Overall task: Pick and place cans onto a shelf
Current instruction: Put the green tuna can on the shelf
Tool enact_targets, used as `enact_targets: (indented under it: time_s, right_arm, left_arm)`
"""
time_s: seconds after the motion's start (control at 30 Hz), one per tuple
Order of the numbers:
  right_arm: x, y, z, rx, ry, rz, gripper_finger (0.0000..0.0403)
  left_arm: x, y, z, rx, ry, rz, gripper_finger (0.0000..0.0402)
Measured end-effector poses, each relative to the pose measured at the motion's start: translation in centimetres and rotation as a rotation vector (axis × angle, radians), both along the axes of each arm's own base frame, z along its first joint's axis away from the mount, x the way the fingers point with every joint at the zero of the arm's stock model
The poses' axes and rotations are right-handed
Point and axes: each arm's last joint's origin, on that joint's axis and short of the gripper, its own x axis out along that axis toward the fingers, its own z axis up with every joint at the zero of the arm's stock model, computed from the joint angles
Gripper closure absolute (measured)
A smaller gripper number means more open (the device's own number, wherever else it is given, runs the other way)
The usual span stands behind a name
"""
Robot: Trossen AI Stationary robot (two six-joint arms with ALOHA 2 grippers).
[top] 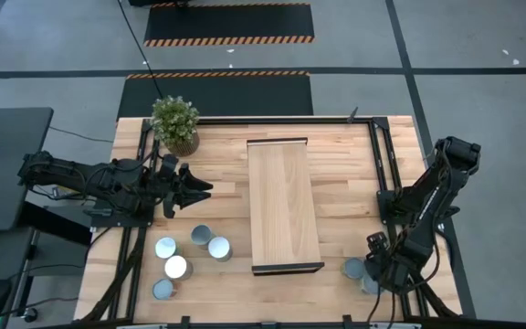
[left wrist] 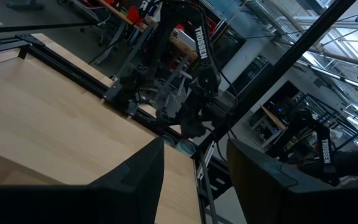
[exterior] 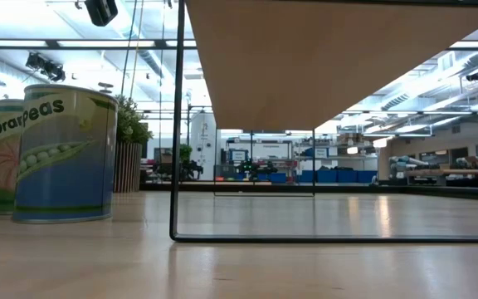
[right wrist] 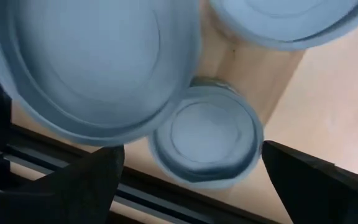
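The shelf is a raised light-wood plank at the table's middle; its underside shows in the low view. Several cans stand in a cluster near the front left, one of them with a pea label. More cans stand at the front right. My right gripper hangs open over these, pointing down; in its wrist view the fingers stand on either side of one can's round top, apart from it. My left gripper is open and empty, left of the shelf.
A potted plant stands at the far left of the table. Black frame rails run along both table sides. The shelf rests on thin black wire legs. Bare tabletop lies between the shelf and each arm.
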Motion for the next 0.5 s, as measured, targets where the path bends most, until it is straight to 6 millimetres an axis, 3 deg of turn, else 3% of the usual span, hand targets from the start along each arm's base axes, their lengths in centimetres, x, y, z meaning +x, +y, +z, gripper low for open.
enact_targets:
  time_s: [0.5]
  right_arm:
    - [-0.4,-0.9,-2.0,-0.016,-0.027,0.018,0.0015]
  left_arm:
    - [0.0,0.0,0.0,-0.025,0.001,0.000,0.0221]
